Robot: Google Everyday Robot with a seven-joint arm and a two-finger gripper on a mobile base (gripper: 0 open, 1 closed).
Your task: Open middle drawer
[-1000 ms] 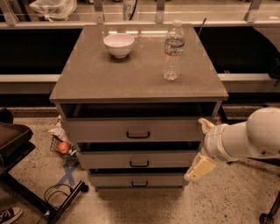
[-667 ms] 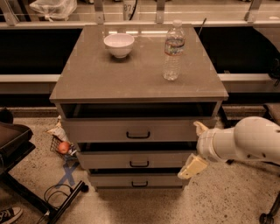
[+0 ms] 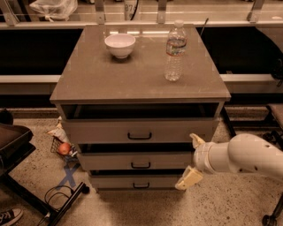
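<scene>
At centre frame the middle drawer [image 3: 177, 160] sits apparently shut, black handle [image 3: 140, 165] ungrasped; lower right, the gripper [image 3: 192, 160] hovers by its right end, fingers spread apart; grasp and pull remain.

You will find almost no readable text at this station. The water bottle [image 3: 175, 50] on the worktop [image 3: 88, 81] carries a wrap label, but you cannot read its print. A white tag [image 3: 129, 6] behind the worktop shows dark characters that you cannot make out. The floor [image 3: 40, 176] bears a blue tape X [image 3: 68, 175] left of the drawers. The hand [image 3: 193, 160], fingers spread apart, sits just beside the right end of the middle drawer [image 3: 110, 161].
</scene>
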